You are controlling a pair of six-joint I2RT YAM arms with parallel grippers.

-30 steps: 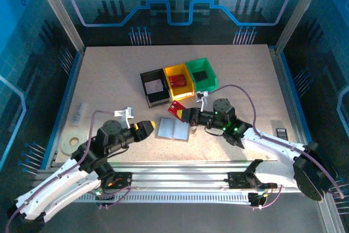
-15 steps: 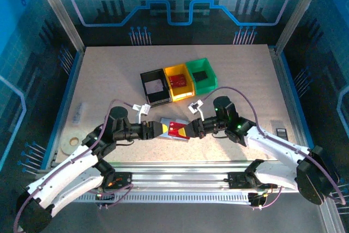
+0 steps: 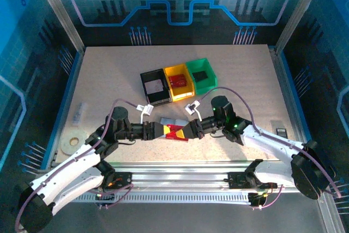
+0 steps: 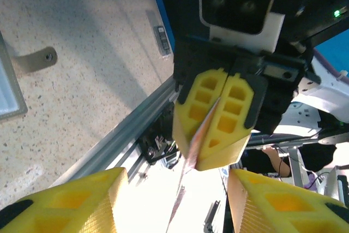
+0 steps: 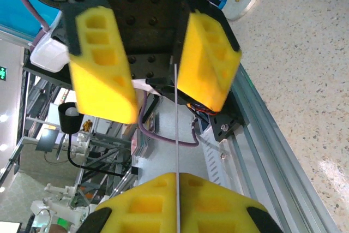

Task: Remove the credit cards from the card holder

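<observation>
A red credit card (image 3: 174, 131) hangs between my two grippers well above the table. My right gripper (image 3: 186, 130) is shut on its right end. In the right wrist view the card is a thin edge-on line (image 5: 176, 129) running out of the shut right gripper (image 5: 177, 183). My left gripper (image 3: 162, 131) faces it from the left. Its fingers (image 5: 103, 69) stand open on either side of the card's far end. The left wrist view shows the left gripper (image 4: 177, 203) with a wide gap and the card edge (image 4: 191, 156) in it. The grey card holder (image 3: 173, 121) lies on the table just behind them.
Behind the grippers stand a black bin (image 3: 154, 87) with a whitish card, a yellow bin (image 3: 179, 82) with a red card, and a green bin (image 3: 201, 75) with a black block. A tape roll (image 3: 70, 142) lies at the near left. The table's aluminium front rail (image 3: 180, 168) runs close below.
The right gripper carried the red card toward the front rail from beside the bins. The left gripper swung right to meet it, and its jaws now straddle the card and have narrowed a little.
</observation>
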